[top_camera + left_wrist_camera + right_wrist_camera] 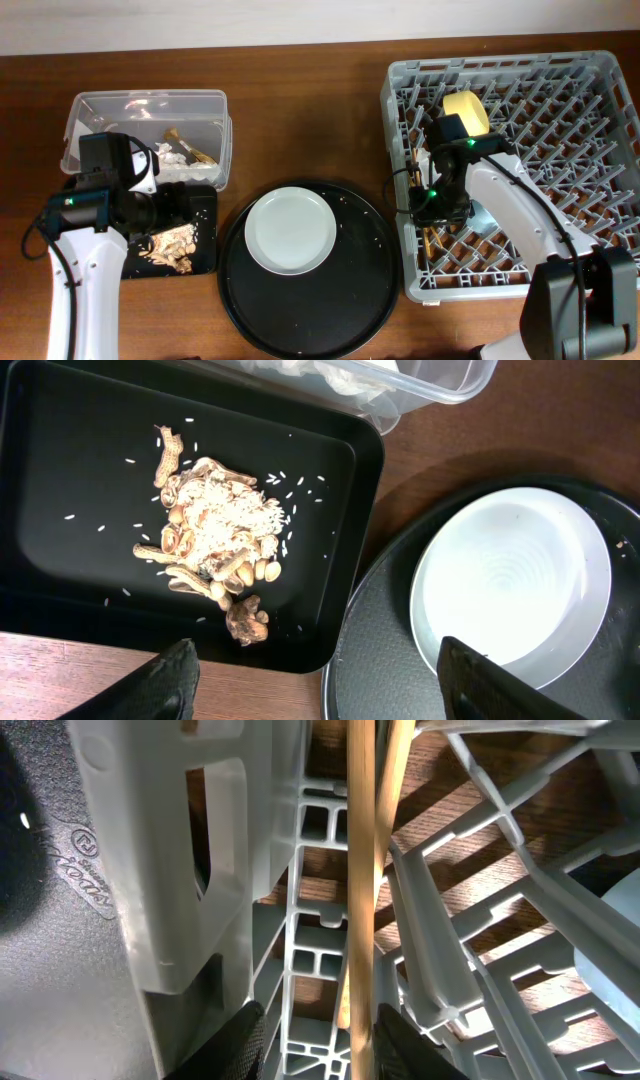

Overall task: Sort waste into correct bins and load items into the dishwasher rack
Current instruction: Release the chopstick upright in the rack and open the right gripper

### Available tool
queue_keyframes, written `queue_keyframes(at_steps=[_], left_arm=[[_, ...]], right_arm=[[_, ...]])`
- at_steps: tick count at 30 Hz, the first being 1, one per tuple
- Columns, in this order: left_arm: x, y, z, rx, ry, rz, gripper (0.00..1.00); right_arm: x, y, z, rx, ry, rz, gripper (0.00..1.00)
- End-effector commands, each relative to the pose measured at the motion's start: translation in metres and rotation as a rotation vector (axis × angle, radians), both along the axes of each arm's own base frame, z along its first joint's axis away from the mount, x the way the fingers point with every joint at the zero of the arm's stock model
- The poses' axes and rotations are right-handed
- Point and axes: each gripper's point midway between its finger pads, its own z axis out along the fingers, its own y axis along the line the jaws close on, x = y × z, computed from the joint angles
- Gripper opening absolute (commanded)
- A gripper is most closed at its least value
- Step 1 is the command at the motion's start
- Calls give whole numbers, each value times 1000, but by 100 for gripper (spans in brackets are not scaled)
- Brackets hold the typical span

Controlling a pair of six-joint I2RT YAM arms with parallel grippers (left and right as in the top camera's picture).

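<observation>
My right gripper reaches down into the left column of the grey dishwasher rack. The wooden chopsticks stand between its fingers, against the right one, with a gap to the left one. A yellow bowl sits in the rack behind it. My left gripper hangs open and empty over the black rectangular tray, which holds beige food scraps. The pale plate lies to its right.
The plate rests on a large round black tray. Behind the rectangular tray stands the clear tub with white tissue and a brown wrapper piece. A pale blue-grey shape shows in the rack beside my right arm.
</observation>
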Motion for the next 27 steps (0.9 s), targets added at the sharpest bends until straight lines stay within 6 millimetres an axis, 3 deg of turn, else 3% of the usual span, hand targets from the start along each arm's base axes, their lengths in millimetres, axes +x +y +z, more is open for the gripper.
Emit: queue_keyframes(at_steps=[1,10,18,25,27], left_arm=[[0,2,4,5,-12,7,76],[-1,1,4,4,-12,7,76],[-1,2,4,5,-12,7,76],[0,2,4,5,-13,7,76],[0,2,4,5,-13,7,76]], right_arm=[[7,1,5,-6,-21,-1,38],[4,-8,-9,-63,6,1,36],[0,-7,-13,-57,28,5,13],[-3,-8,-18,-59,35,5,13],[-2,-8,-17,-58,31,5,4]])
